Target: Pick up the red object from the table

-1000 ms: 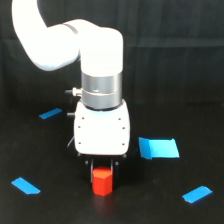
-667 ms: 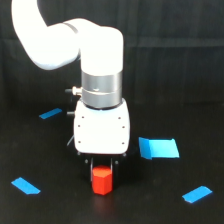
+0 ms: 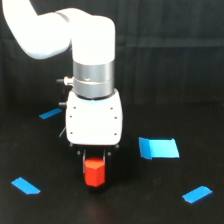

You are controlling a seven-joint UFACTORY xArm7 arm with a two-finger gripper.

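Gripper [image 3: 94, 159]: pointed straight down beneath the white housing, dark fingers only partly visible below the housing edge. Top of the red hexagonal block [image 3: 94, 173] tucked up between those fingers, directly under the housing and narrower than it. Jaw state: fingers dark against the background, closed on the block's upper part. Block upright, lower face just above the black table [image 3: 150, 200]; clear of the surface, dark shadow visible beneath.

Step in hand, as judged: lift stage of the pick, with grasp complete and the block centred in the jaws. Lift under way.

Next move: confirm firm closure on opposing flat faces of the hexagon, then raise further vertically without sideways drift. Risk of rotation or slip if the fingers bear on edges rather than flats.

Surroundings, relative to the gripper: larger blue tape patch [image 3: 158, 148] near, toward the exterior view's right and roughly level. Small blue strip [image 3: 197, 194] farther right and lower. Another blue strip [image 3: 25, 185] well apart toward the exterior view's left and lower. A further blue strip [image 3: 50, 113] left and farther back, beside the housing. None touching the block.
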